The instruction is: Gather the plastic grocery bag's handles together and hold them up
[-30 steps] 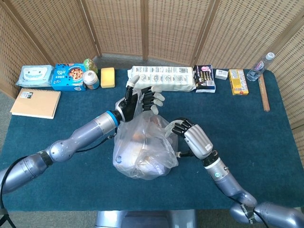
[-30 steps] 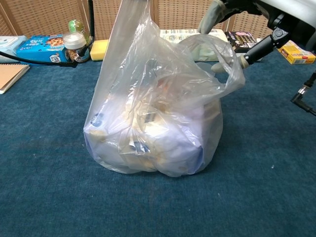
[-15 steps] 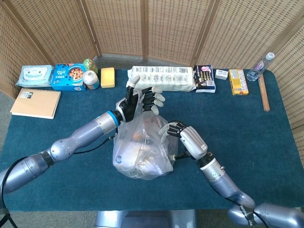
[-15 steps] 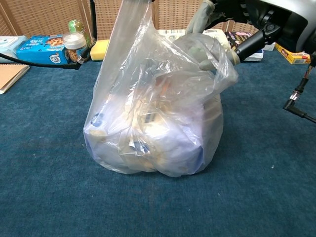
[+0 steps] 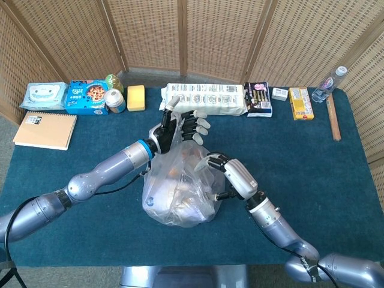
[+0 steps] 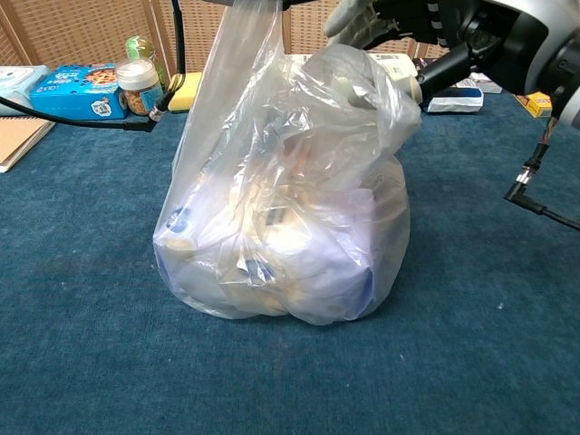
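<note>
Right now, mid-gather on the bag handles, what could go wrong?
1. The left hand holds one handle taut above the plastic grocery bag; further pull might tip the full bag.
2. The right hand has the other handle only loosely bunched; it could slip.
3. The toilet-roll pack lies close behind the raised hand.

The head view looks steeply down from above the robot's own side of the table (image 5: 360,168) — wide enough to take in the whole blue top, both arms reaching away from the lens, and the wicker screen (image 5: 222,36) behind. The chest view sits lower, but well above the tabletop, looking down at a slant toward that same screen (image 6: 317,18), very close to the plastic bag (image 6: 281,227). Both share the bag (image 5: 180,192) and the far row of goods.
</note>
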Robot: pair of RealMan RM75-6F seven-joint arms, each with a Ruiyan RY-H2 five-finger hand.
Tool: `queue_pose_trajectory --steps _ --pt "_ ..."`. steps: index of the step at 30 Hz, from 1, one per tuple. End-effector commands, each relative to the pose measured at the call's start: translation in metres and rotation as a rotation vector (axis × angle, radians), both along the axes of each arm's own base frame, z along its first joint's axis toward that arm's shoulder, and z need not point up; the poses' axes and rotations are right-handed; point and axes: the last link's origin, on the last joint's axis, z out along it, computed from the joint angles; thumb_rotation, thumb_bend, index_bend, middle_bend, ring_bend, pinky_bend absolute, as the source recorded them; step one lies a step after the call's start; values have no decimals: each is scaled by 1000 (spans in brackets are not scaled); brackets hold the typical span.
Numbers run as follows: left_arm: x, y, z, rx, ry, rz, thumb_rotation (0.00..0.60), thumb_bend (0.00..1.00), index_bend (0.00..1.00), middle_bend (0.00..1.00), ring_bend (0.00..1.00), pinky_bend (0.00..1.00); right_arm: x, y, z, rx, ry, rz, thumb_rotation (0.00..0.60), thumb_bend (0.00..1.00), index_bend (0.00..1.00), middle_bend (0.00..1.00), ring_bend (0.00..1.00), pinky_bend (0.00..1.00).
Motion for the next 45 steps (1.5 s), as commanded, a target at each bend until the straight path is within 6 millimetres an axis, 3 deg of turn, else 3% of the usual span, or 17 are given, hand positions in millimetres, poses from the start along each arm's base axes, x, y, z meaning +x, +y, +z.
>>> queue_pose_trajectory --steps 1,12,25,36,45 --pt "1 -1 0 2 -1 -5 0 195 395 473 452 501 3 0 0 11 -26 -11 600 223 356 380 289 150" --pt "-3 -9 14 28 -8 -22 0 195 395 473 452 498 17 -1 14 55 -274 -151 600 224 431 383 291 133" --pt "-8 -21 32 119 1 -69 0 195 411 473 452 467 4 -13 34 -16 -434 -313 600 224 478 393 295 126" --pt "-5 -33 42 162 -24 -101 0 194 411 473 452 455 -7 -19 67 -89 -503 -357 600 224 479 393 290 124" --pt "-6 -41 43 142 -46 -148 0 196 412 473 452 453 -7 -21 81 -114 -509 -368 600 222 470 389 270 107"
